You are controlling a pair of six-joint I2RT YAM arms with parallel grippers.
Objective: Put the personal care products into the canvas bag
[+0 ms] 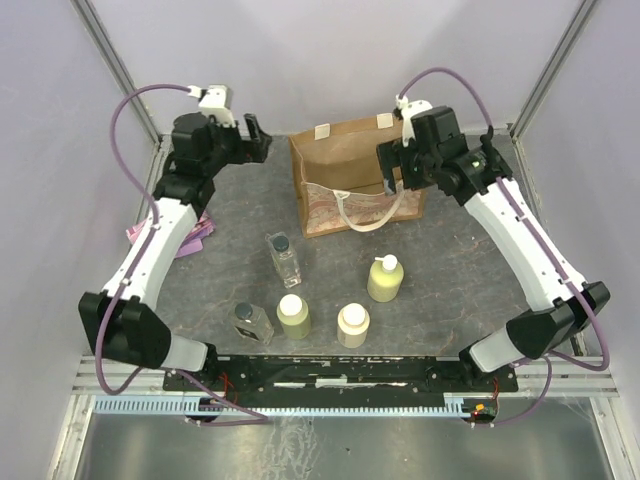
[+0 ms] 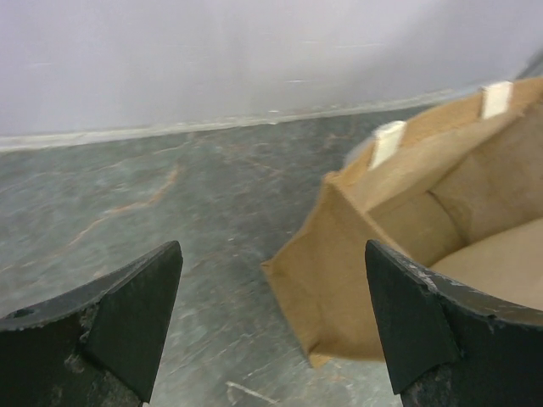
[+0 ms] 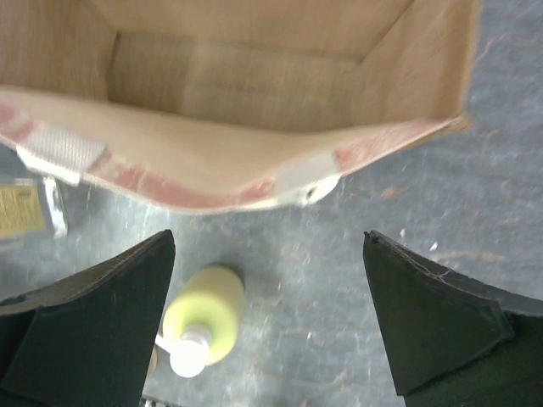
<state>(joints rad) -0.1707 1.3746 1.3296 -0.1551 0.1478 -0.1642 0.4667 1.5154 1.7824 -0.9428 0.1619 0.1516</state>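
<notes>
While poised over the open canvas bag [image 3: 254, 76], right jaws spread wide, holding nothing; pump bottle [image 3: 206, 315] on worktop [image 3: 424, 220] below and between them; left jaws equally wide, empty, bag corner ahead to their right.

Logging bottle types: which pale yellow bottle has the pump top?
The yellow bottle farthest right, closest to the canvas bag; the other two yellow bottles carry flat cream caps.

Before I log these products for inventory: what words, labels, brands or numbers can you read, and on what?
No text is readable.
The yellowish label on the clear bottle is too blurred to read.
The canvas bag shows only a pattern on its front.
The pump bottle shows no print.
</notes>
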